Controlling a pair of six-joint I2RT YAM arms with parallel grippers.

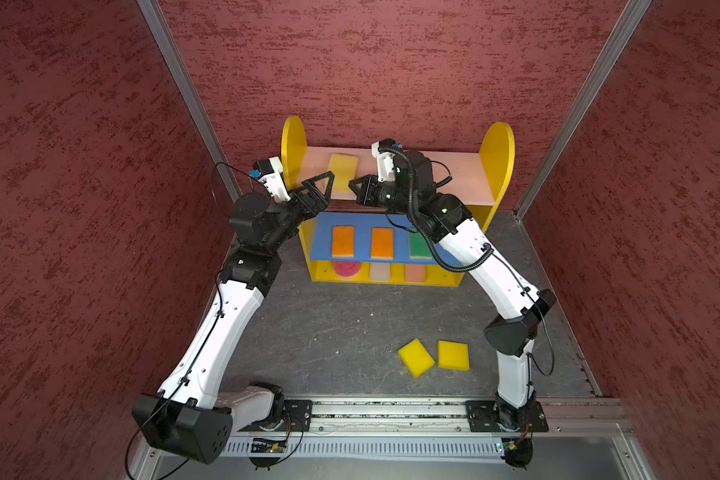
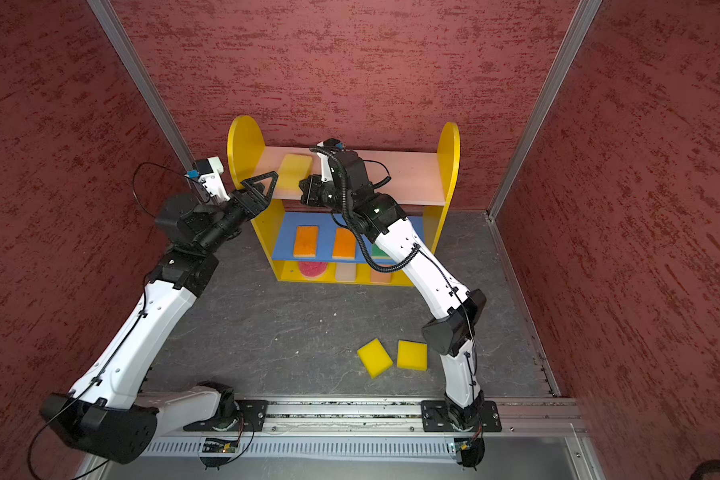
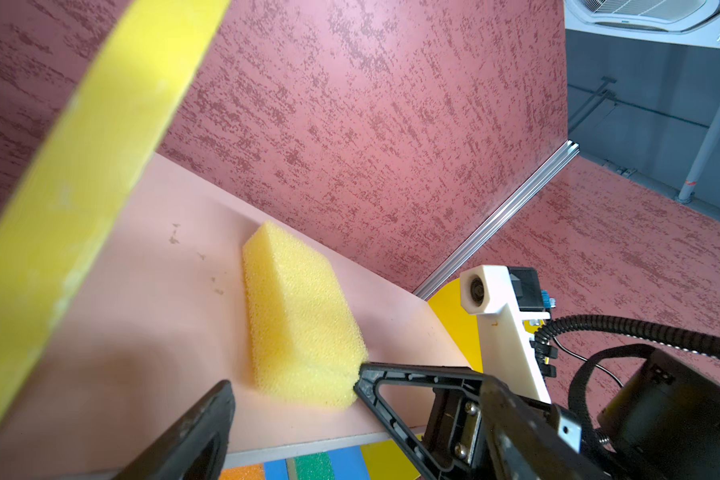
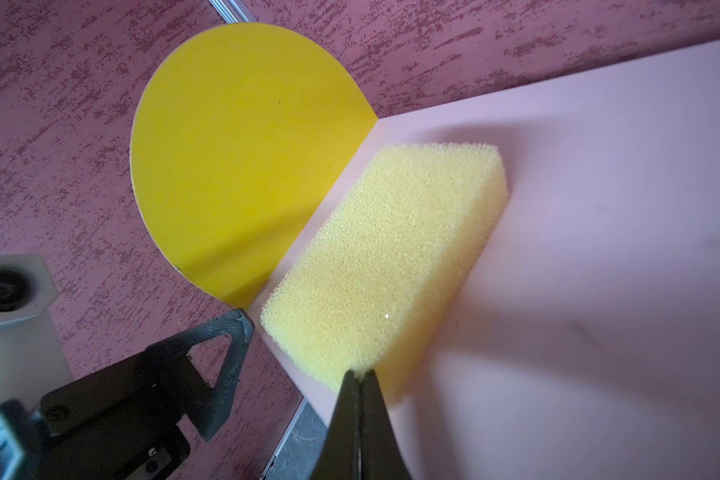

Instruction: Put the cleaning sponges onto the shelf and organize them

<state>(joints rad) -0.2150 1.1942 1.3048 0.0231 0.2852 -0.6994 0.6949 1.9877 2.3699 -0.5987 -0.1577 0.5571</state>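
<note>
On the shelf's (image 1: 497,153) pink top board lies a yellow sponge (image 1: 342,167) (image 4: 391,257), close to the left side panel. My right gripper (image 1: 352,183) (image 4: 360,372) is shut, its tips pressed against the sponge's near corner. My left gripper (image 1: 328,189) (image 3: 358,436) stands open beside that corner and holds nothing. The blue board carries two orange sponges (image 1: 343,241) (image 1: 382,243) and a green-topped one (image 1: 419,246), partly behind the right arm. A red-pink round sponge (image 1: 347,269), an off-white one (image 1: 380,272) and a peach one (image 1: 415,273) sit on the base.
Two more yellow sponges (image 1: 416,357) (image 1: 454,355) lie on the grey floor (image 1: 329,332) near the right arm's base. Red textured walls (image 1: 80,208) close in the left, right and back sides. The pink board (image 1: 462,174) is bare to the right of the right arm.
</note>
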